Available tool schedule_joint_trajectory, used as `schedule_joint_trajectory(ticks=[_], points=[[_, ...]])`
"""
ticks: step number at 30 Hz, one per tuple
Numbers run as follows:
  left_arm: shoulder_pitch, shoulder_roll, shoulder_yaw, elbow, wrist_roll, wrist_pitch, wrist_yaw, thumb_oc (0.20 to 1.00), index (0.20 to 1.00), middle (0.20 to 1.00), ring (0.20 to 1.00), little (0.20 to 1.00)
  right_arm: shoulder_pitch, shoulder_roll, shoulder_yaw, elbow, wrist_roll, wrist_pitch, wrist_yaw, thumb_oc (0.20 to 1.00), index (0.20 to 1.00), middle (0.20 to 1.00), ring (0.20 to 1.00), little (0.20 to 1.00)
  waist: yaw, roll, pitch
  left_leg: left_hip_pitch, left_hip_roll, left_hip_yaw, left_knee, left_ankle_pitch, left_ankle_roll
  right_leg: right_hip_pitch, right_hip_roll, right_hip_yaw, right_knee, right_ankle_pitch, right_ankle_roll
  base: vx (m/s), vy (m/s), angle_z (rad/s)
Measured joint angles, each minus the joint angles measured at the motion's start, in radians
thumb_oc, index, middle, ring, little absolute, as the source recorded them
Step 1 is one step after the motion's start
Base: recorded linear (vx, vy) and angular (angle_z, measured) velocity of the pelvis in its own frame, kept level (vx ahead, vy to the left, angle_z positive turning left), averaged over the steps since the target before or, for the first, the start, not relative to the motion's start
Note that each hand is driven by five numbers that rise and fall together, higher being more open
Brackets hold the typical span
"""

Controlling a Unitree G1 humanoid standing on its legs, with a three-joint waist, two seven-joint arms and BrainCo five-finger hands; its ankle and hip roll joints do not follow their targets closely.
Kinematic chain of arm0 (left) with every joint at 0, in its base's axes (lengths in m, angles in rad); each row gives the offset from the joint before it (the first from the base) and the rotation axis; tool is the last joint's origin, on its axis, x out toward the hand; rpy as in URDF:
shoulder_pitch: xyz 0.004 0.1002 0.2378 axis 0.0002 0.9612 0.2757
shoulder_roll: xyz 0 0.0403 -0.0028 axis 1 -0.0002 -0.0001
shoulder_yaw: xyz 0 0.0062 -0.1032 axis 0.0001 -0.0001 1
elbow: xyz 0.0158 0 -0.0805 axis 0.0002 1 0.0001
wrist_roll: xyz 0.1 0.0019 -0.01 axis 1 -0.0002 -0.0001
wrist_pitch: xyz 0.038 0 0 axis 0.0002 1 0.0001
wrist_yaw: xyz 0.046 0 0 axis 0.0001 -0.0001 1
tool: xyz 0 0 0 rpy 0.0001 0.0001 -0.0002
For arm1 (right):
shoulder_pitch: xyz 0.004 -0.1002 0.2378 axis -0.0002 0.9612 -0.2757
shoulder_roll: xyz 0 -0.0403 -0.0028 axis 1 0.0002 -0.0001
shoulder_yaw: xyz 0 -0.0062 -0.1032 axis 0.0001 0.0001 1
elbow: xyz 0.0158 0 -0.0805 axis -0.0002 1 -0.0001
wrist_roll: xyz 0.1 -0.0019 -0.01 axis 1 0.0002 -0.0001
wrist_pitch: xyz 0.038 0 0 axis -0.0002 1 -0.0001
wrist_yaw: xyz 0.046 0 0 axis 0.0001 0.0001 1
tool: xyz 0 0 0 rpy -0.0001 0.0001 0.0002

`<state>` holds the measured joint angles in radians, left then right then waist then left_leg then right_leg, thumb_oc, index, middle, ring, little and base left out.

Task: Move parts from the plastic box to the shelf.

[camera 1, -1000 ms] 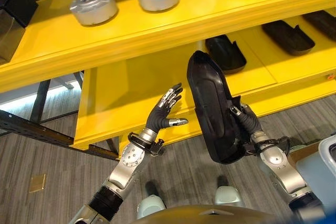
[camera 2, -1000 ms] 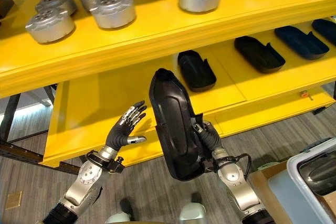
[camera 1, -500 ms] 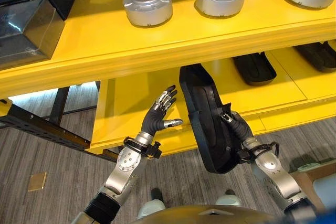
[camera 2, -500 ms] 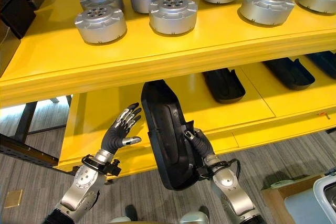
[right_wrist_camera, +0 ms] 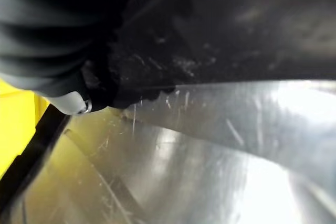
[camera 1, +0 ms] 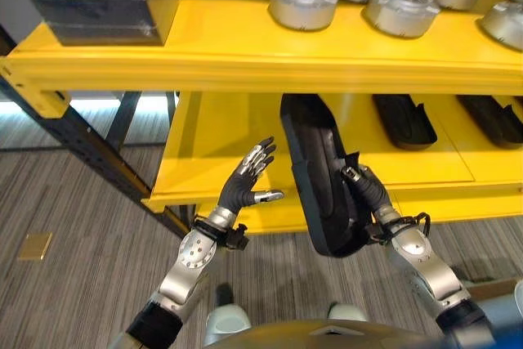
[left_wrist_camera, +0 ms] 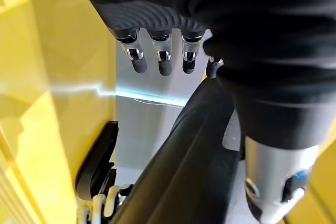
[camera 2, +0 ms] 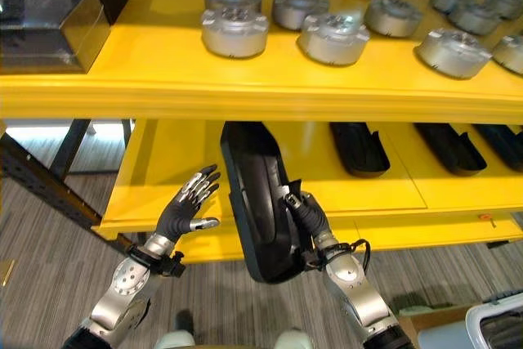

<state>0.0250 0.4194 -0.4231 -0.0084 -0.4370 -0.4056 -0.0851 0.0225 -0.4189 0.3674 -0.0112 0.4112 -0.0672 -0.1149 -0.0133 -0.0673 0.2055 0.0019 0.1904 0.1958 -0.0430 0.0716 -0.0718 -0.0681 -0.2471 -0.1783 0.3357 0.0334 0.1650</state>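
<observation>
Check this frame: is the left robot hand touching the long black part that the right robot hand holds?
Apart. In the left eye view, yellow shelf shows between the open left robot hand and the long black part, which the right robot hand grips alone.

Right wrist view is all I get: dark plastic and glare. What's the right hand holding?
Observer: A long black tray-shaped part, held roughly level. The right hand is curled round its rim.
Operator: Is it on the shelf yet? Is the left hand helping?
Observer: It isn't set down. Its far end is over the lower shelf, and the left hand is open beside it, not touching.
</observation>
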Motion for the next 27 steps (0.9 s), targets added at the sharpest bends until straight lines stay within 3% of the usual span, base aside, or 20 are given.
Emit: schedule_joint_trajectory(ticks=[1, 3, 7, 8, 10, 13, 18, 27], points=[[0.001, 0.022, 0.003, -0.001, 0.0, 0.006, 0.0, 1.0, 1.0, 1.0, 1.0, 1.0, 0.0, 0.012, -0.001, 0.0, 0.0, -0.001, 0.003, 0.2, 0.2, 0.2, 0.2, 0.2, 0.006, -0.015, 0.001, 0.004, 0.007, -0.013, -0.02, 0.006, 0.008, 0.0, 0.025, 0.009, -0.037, -0.021, -0.013, 0.06, -0.318, 0.32], [0.016, 0.045, 0.013, -0.001, 0.0, 0.01, 0.002, 1.0, 1.0, 1.0, 1.0, 1.0, -0.009, 0.022, -0.001, 0.0, -0.001, -0.004, 0.015, 0.2, 0.2, 0.2, 0.2, 0.2, 0.02, -0.04, 0.002, 0.001, 0.0, -0.012, -0.024, 0.023, 0.005, 0.024, 0.027, 0.012, -0.153, -0.017, -0.017, 0.05, -0.332, 0.15], [0.058, 0.072, 0.043, 0.001, -0.003, 0.011, 0.006, 1.0, 1.0, 1.0, 1.0, 1.0, -0.027, 0.054, -0.001, 0.004, 0.001, -0.005, 0.042, 0.2, 0.2, 0.2, 0.2, 0.2, 0.03, -0.049, 0.008, -0.002, 0.015, -0.025, -0.057, 0.039, -0.019, 0.061, 0.016, 0.026, -0.326, -0.018, -0.001, 0.09, -0.256, 0.29], [0.064, 0.068, 0.047, 0.005, -0.004, 0.013, 0.007, 1.0, 1.0, 1.0, 1.0, 1.0, -0.026, 0.053, -0.005, 0.007, 0.001, -0.005, 0.042, 0.2, 0.2, 0.2, 0.2, 0.2, 0.027, -0.034, 0.014, 0.001, 0.032, -0.039, -0.057, 0.047, -0.03, 0.069, 0.036, 0.025, -0.335, 0.01, 0.001, 0.04, -0.169, 0.24], [0.101, 0.009, 0.046, -0.001, -0.018, 0.012, -0.001, 1.0, 1.0, 1.0, 1.0, 1.0, -0.027, 0.025, -0.001, 0.01, 0.005, -0.005, 0.04, 0.2, 0.2, 0.2, 0.2, 0.2, 0.036, 0.031, 0.011, 0.002, 0.08, -0.039, -0.051, 0.034, -0.028, 0.081, 0.082, -0.003, -0.372, 0.021, -0.016, 0.06, -0.14, -0.11], [0.11, -0.079, 0.036, -0.003, -0.022, 0.012, 0.002, 1.0, 1.0, 1.0, 1.0, 1.0, -0.027, -0.027, 0.005, 0.011, 0.006, -0.005, 0.033, 0.2, 0.2, 0.2, 0.2, 0.2, 0.027, 0.08, 0.001, 0.018, 0.094, -0.043, -0.051, 0.034, -0.026, 0.112, 0.109, 0.002, -0.432, 0.07, -0.035, 0.09, -0.079, -0.31], [0.066, -0.092, 0.028, -0.009, -0.023, 0.008, 0.009, 1.0, 1.0, 1.0, 1.0, 1.0, -0.027, -0.068, 0.022, 0.01, -0.002, -0.005, 0.011, 0.2, 0.2, 0.2, 0.2, 0.2, 0.013, 0.087, -0.006, 0.048, 0.081, -0.05, -0.051, 0.045, -0.024, 0.134, 0.103, 0.007, -0.428, 0.067, -0.035, 0.06, -0.043, -0.08], [0.042, -0.044, -0.03, -0.012, -0.023, 0.026, 0.022, 1.0, 1.0, 1.0, 1.0, 1.0, -0.13, 0.014, 0.077, 0.128, -0.005, -0.006, -0.048, 0.2, 0.2, 0.2, 0.2, 0.2, 0.031, 0.064, -0.058, 0.128, 0.044, -0.054, -0.051, 0.008, -0.051, 0.227, 0.066, -0.002, -0.428, 0.026, -0.013, 0.11, 0.007, 0.06]])
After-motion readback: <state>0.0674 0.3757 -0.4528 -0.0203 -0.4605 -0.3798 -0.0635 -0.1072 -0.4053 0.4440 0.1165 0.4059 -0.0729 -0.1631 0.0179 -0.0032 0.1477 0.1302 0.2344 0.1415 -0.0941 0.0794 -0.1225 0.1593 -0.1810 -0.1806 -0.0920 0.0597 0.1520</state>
